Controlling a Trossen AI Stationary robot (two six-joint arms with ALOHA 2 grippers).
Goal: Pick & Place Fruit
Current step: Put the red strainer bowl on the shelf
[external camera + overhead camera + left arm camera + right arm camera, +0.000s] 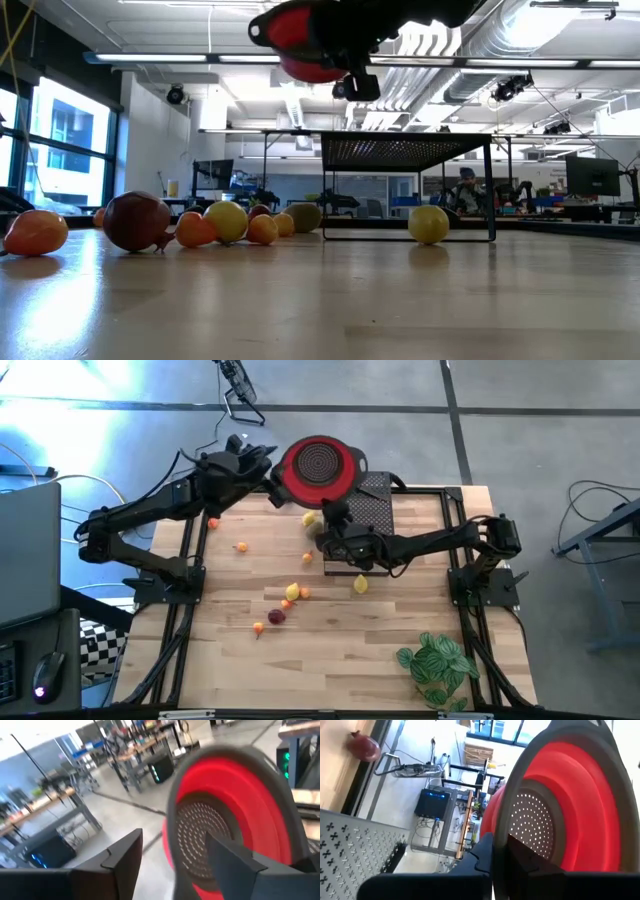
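1. Pale wooden tabletop [330, 660] up front. The fruit [276, 616] is all loose on it: small dark red, orange and yellow roundish pieces scattered across the middle, one yellow one just beside the black perforated metal stand [377, 502]. None of it is in the bowl yet.
2. The leafy green plant [438, 660] sits in the near right corner, well apart from everything, so we can ignore it.
3. Further back, the red collapsible strainer bowl with the grey rim [318, 465] is up in the air over the table's far edge, tipped so we look into its perforated bottom from both wrist views.
4. The right gripper [495, 852] is clamped tight on the grey rim, so it's the one carrying the bowl.
5. The left gripper [172, 840] is at the bowl's other side with its fingers spread apart, gripping nothing that we can see.
6. Our take on doing this step well:
   - The right arm has the bowl by one edge only, so we'd level it before lowering.
   - We'd set it on bare wood near the fruit, not on top of any.
   - We'd back the left arm off first so nothing bumps the rim.
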